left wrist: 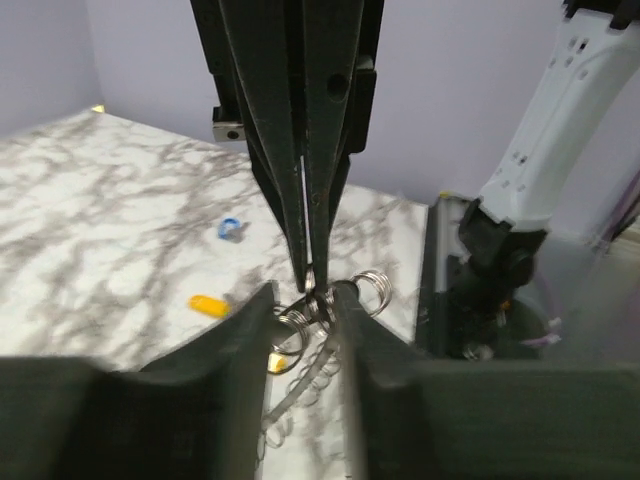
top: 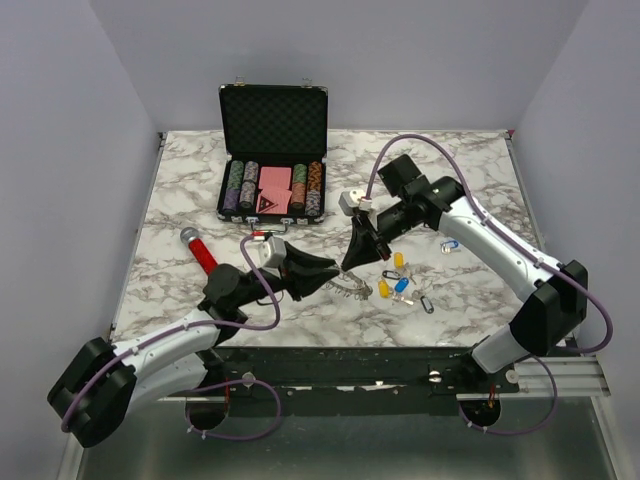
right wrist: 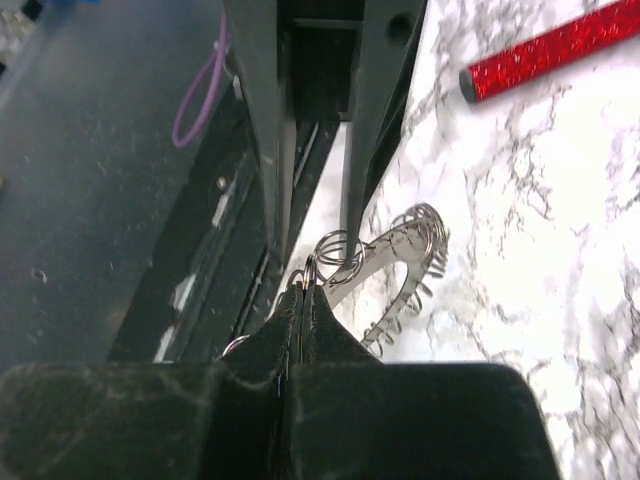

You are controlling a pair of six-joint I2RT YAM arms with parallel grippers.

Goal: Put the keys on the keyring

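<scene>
The silvery keyring (top: 350,288) is held up over the table, between my two grippers. My right gripper (top: 352,264) points more sideways than down and is shut on one small ring at the keyring's end (right wrist: 322,268); its tips (right wrist: 303,292) pinch it. My left gripper (top: 332,274) is partly open, its fingers (left wrist: 262,310) either side of the keyring's band and rings (left wrist: 292,325); I see no firm grip. Several small keys (top: 398,280) with yellow and blue heads lie loose to the right. One blue key (top: 449,245) lies further back. Yellow (left wrist: 207,304) and blue (left wrist: 230,227) keys show in the left wrist view.
An open black case of poker chips (top: 272,150) stands at the back. A red glitter stick (top: 203,252) lies left of my left arm and shows in the right wrist view (right wrist: 560,50). The table's front edge (top: 330,348) is close in front of the keyring.
</scene>
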